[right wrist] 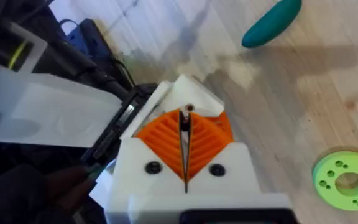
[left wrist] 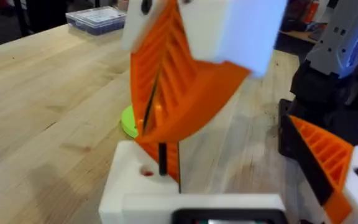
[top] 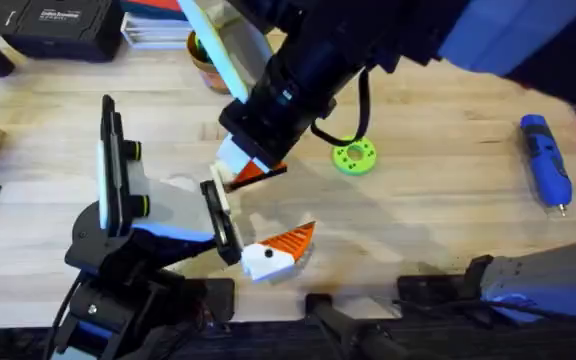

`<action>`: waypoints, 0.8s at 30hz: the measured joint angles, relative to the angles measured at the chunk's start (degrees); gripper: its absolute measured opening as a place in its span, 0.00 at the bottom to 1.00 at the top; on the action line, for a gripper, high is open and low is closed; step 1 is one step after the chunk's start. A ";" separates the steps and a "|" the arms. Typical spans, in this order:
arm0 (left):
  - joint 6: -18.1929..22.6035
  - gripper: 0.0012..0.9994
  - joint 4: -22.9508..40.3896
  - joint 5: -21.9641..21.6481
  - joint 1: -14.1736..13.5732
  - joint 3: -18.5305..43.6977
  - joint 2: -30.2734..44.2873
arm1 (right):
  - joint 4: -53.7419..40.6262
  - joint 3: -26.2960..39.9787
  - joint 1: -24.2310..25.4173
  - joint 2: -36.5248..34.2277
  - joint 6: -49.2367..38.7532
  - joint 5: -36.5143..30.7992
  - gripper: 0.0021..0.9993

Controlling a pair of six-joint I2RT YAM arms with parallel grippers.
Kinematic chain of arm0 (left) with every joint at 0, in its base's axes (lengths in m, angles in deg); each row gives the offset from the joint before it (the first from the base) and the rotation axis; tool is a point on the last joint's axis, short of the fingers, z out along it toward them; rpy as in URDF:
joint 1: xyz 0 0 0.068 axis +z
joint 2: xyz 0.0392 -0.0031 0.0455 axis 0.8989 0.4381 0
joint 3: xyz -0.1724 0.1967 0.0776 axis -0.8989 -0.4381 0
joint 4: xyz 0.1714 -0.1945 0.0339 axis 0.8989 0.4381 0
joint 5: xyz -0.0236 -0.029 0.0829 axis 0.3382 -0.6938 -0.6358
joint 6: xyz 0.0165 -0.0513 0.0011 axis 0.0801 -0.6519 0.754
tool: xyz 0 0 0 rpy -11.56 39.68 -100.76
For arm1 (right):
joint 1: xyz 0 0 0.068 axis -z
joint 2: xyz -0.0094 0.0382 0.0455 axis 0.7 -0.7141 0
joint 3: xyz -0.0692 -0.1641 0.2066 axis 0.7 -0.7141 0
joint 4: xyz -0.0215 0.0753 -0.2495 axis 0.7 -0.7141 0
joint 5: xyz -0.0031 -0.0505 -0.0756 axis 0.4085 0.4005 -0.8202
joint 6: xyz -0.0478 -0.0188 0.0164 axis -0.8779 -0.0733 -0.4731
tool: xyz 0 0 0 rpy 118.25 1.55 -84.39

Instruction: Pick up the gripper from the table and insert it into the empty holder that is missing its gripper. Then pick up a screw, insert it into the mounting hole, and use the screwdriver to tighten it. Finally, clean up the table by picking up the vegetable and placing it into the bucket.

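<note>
Your right gripper (top: pixel 251 172) reaches over the table (top: pixel 438 215) centre. Its jaws are closed on a thin dark screw (right wrist: pixel 189 109) (the tip meets the white holder (left wrist: pixel 135 186)). Your left gripper (top: pixel 246 222) stands wide. The gripper piece (top: pixel 283 248) sits in its white holder, under the right gripper's tip. The screwdriver (top: pixel 548 160) lies near the right edge, well apart from the green ring (top: pixel 354 157).

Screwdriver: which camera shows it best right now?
Overhead. The blue screwdriver lies whole and unobstructed at the table's far right, metal tip toward the arms' bases. I cannot make it out in either wrist view.
</note>
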 joint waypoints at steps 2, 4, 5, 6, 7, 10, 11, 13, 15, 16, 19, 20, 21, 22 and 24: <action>-0.05 0.99 -0.02 0.00 0.00 0.00 -0.01 | 0.04 0.02 0.04 0.00 -0.01 0.00 0.00; -0.03 0.99 -0.02 0.00 0.00 0.00 -0.01 | 0.07 0.07 0.01 -0.02 -0.01 -0.01 0.00; -0.03 0.99 -0.02 0.00 0.00 0.00 0.01 | 0.07 0.07 0.01 -0.02 -0.01 -0.04 0.00; -0.03 0.99 -0.02 0.00 0.00 0.00 -0.01 | 0.04 0.07 0.01 -0.02 -0.01 -0.12 0.00; -0.03 0.99 -0.02 0.00 0.00 0.00 0.01 | 0.07 0.07 0.01 -0.02 -0.01 -0.27 0.00; -0.03 0.99 -0.02 0.00 0.00 0.00 0.01 | 0.18 0.07 0.01 -0.02 -0.01 -1.05 0.00; -0.01 0.99 -0.04 0.00 0.00 0.00 0.00 | 0.25 0.07 0.01 -0.02 -0.01 -1.36 0.00; -0.01 0.99 -0.04 0.00 0.00 0.00 0.00 | 0.49 0.07 0.01 -0.02 -0.01 -1.71 0.00; -0.01 0.99 -0.04 0.00 0.00 0.00 0.01 | 0.73 0.07 0.01 -0.02 -0.01 -1.83 0.00; -0.01 0.99 -0.04 0.00 0.00 0.00 -0.01 | 0.86 0.07 0.01 -0.02 -0.01 -1.95 0.00; 0.01 0.99 -0.04 0.00 0.00 0.00 0.01 | 0.92 0.07 0.01 -0.02 -0.01 -2.21 0.00; -0.01 0.99 -0.04 0.00 0.00 0.00 -0.01 | 0.92 0.07 0.01 -0.02 -0.01 -2.23 0.00; 0.00 0.99 -0.04 0.00 0.00 0.00 0.01 | 0.90 0.07 0.01 -0.02 -0.01 -2.23 0.00; 0.02 0.99 -0.04 0.00 0.00 0.00 -0.01 | 0.87 0.07 0.01 -0.02 -0.01 -2.23 0.00; 0.00 0.99 -0.04 0.00 0.00 0.00 -0.01 | 0.73 0.07 -0.07 -0.02 -0.01 -2.27 0.00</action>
